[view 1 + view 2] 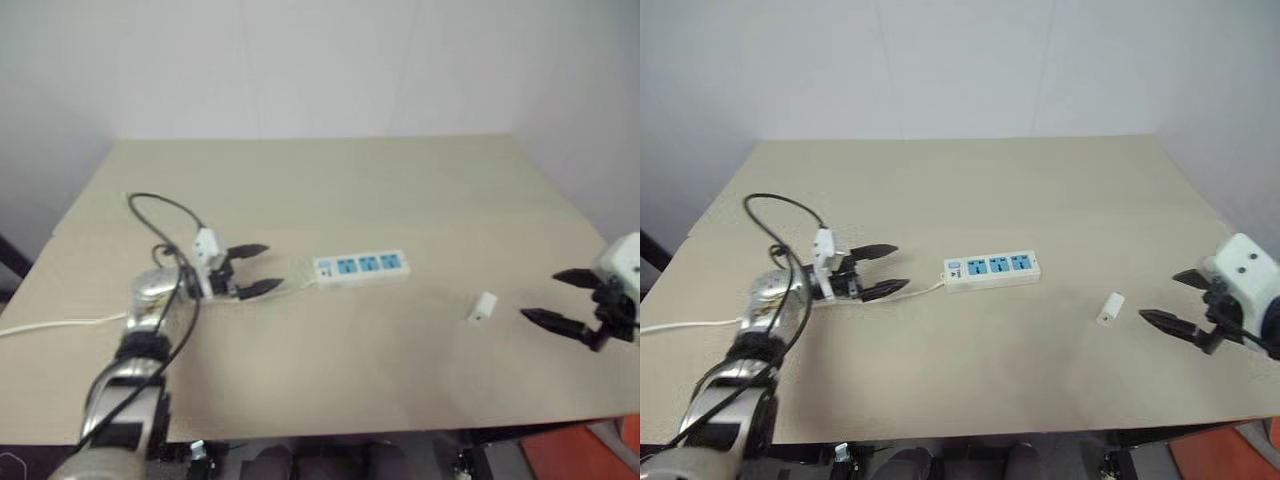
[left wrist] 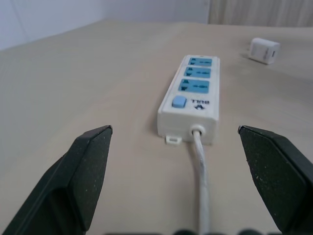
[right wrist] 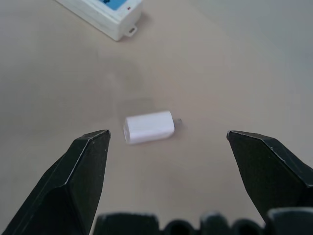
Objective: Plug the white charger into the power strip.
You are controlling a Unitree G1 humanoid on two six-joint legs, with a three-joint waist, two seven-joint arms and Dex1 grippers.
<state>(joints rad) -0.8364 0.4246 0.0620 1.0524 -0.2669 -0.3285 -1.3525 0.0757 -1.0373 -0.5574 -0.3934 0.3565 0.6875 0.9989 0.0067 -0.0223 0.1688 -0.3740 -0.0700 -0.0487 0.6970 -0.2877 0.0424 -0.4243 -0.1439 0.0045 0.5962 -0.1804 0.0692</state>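
White cord: the thin lead (image 1: 290, 289) runs from the switch end of the strip toward the left gripper and lies between its fingers in the left wrist view.
Left gripper: it (image 1: 252, 268) hovers low over the table, pointing level at the strip's switch end, just short of it; its two black fingers stand spread wide with nothing between them but the cord on the table.
Power strip: the power strip (image 1: 362, 267) lies flat near the middle of the tan table (image 1: 330, 180), its three blue socket panels facing up and all of them bare.
White charger: the white charger (image 1: 482, 307) lies on its side on the table, to the right of the strip and well apart from it; its prongs appear to point sideways across the right gripper's view.
Right gripper: it (image 1: 562, 298) hangs near the table's right edge, tilted down toward the charger, fingers released and wide, framing the charger in the right wrist view without touching it.
Done so far: nothing, as far as I can judge; the charger is neither held nor plugged in.
Left to do: grasp the charger, carry it to the strip, line up the prongs with a socket and press it in, probably with the left gripper steadying the strip.
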